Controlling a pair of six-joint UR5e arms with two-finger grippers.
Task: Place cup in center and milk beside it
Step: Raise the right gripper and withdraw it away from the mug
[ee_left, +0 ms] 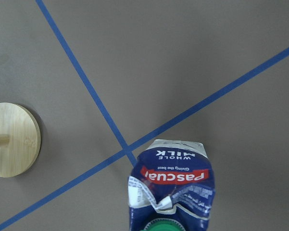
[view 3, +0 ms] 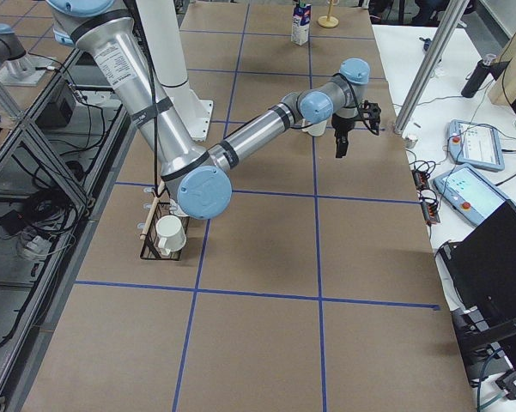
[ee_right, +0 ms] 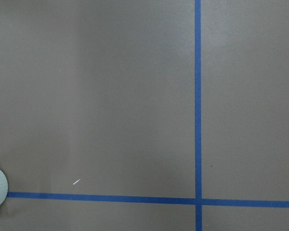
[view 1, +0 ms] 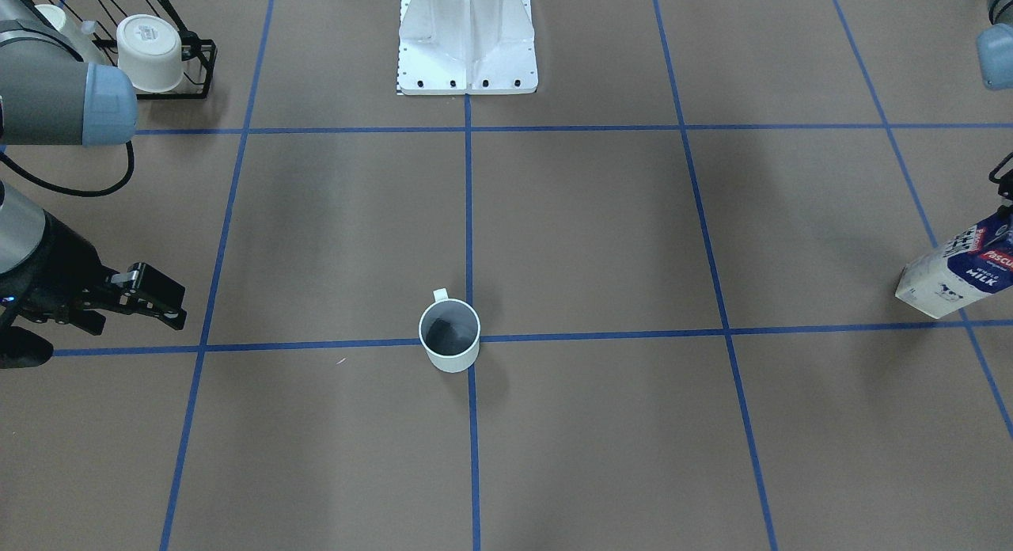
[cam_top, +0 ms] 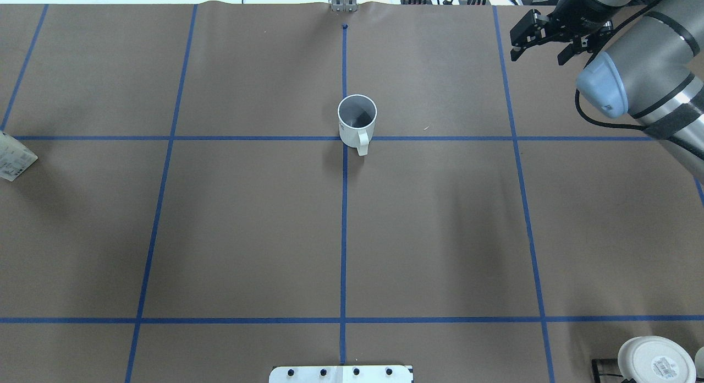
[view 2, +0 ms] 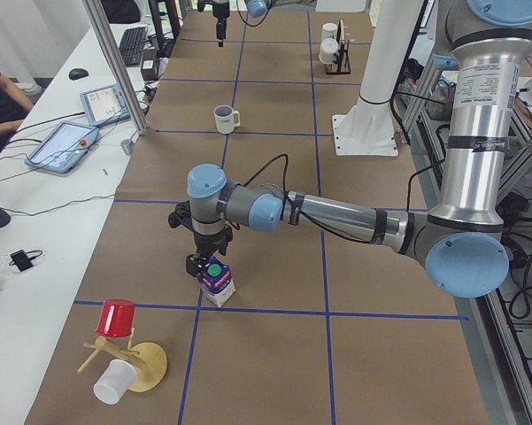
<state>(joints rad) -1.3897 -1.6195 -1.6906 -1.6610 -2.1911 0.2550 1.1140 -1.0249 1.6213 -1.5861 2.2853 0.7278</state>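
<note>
So the cup point(cam_top: 357, 119) is already sat upright pretty much dead center, right on the blue tape cross point(cam_top: 344, 138) in the middle of the table point(cam_top: 440, 234), handle pointed toward the robot. That half looks done. What's being worked on now is the milk point(view 2: 217, 282), which is found way off at the table's left end, well apart from the cup. The left gripper point(view 2: 202, 262) is positioned right at the carton's top by the green cap. Whether it's clamped on or just hovering can't be told from that side view, honestly it's too small. The right gripper point(cam_top: 542, 46) is held off on its own side, jaws spread, nothing in them. Next, a firm hold on the gable top is needed. Then the carton has to be carried across and set down upright just beside the cup without it being knocked.
</note>
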